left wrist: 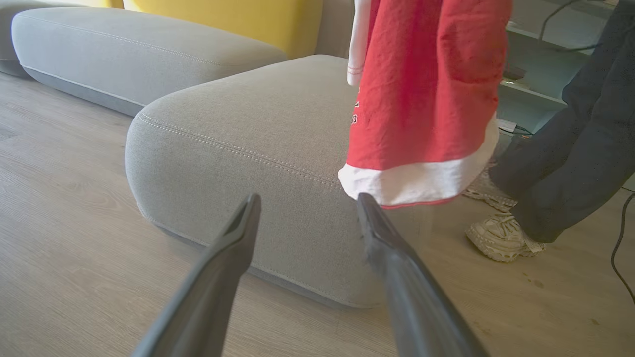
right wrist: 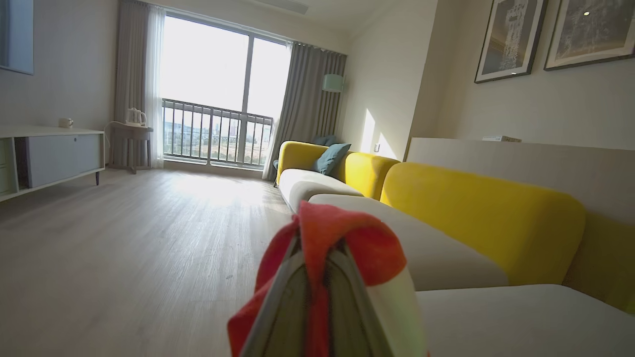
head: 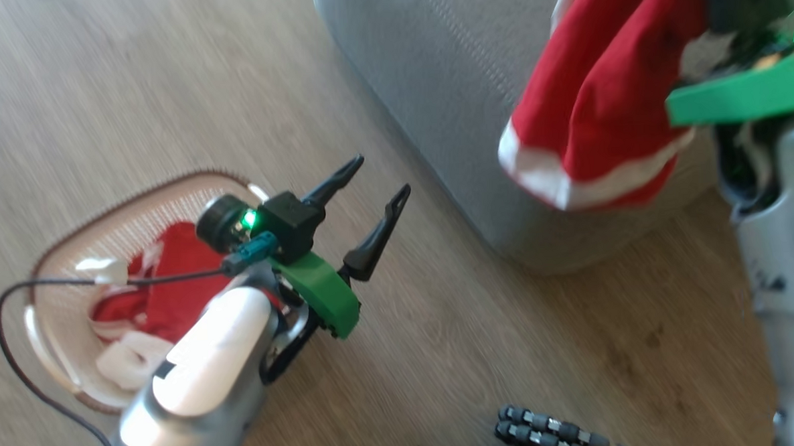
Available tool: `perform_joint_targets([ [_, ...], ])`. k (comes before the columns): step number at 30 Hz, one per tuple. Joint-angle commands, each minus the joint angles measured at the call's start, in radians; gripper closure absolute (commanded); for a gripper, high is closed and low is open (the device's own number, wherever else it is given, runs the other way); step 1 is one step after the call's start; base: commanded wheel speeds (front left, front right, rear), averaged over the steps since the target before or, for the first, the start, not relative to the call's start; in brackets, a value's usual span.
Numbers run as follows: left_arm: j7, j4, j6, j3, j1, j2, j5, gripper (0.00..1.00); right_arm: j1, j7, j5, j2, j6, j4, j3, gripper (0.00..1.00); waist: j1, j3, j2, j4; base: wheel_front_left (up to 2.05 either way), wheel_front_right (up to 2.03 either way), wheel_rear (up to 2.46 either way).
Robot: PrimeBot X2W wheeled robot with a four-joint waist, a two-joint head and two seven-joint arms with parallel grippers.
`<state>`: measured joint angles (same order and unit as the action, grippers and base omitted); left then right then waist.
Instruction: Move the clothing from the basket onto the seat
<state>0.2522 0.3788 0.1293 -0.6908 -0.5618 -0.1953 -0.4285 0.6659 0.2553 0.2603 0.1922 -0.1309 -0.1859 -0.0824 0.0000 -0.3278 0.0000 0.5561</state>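
Cut off by the top edge, up and right of the spread left jaws: upper part of the red garment [left wrist: 426,99], lettering [left wrist: 355,111] on it too small to read. Farther right of those jaws, cropped by the right edge: a person's legs [left wrist: 570,148]. Back behind the left jaws, half hidden by the arm [head: 202,365] and motion-blurred: basket [head: 112,229]. Wrapped in that garment: tips of the closed right jaws.

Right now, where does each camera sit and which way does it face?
Head view: on the head, looking down at basket, seat, hanging garment; open left claw shows.
Left wrist: looks along left claw toward seat, garment, person's legs.
Right wrist: looks along shut right claw pinching garment, toward sofa, window.
Shared: head and left wrist both show seat, garment.
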Motion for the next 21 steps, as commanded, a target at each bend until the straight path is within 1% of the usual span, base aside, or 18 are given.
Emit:
perform_joint_targets([
  [1,0.010,-0.036,0.001,0.019,-0.052,-0.022,0.008,0.00,0.046,0.006,-0.012,0.017,0.000,0.022,0.004,1.00,0.0000,-0.068,0.0000,-0.009,0.00,0.00,0.00],
  [7,0.010,-0.039,0.001,-0.025,-0.108,-0.062,0.009,0.00,0.169,0.006,-0.035,0.066,0.000,-0.021,0.072,1.00,0.0000,-0.183,0.0000,-0.029,0.00,0.00,0.00],
  [11,0.010,-0.042,0.001,-0.048,-0.137,-0.086,0.006,0.00,0.252,0.006,-0.059,0.107,0.000,-0.074,0.124,1.00,0.0000,-0.248,0.0000,-0.048,0.00,0.00,0.00],
  [13,0.010,-0.046,0.001,-0.057,-0.156,-0.098,0.008,0.00,0.320,0.006,-0.078,0.144,0.000,-0.127,0.168,1.00,0.0000,-0.290,0.0000,-0.068,0.00,0.00,0.00],
  [16,0.010,-0.052,0.001,-0.065,-0.174,-0.105,0.009,0.00,0.391,0.006,-0.099,0.191,0.000,-0.194,0.220,1.00,0.0000,-0.330,0.0000,-0.094,0.00,0.00,0.00],
  [21,0.010,-0.060,0.001,-0.070,-0.197,-0.111,0.015,0.00,0.492,0.006,-0.154,0.264,0.000,-0.334,0.343,1.00,0.0000,-0.381,0.0000,-0.138,0.00,0.00,0.00],
])
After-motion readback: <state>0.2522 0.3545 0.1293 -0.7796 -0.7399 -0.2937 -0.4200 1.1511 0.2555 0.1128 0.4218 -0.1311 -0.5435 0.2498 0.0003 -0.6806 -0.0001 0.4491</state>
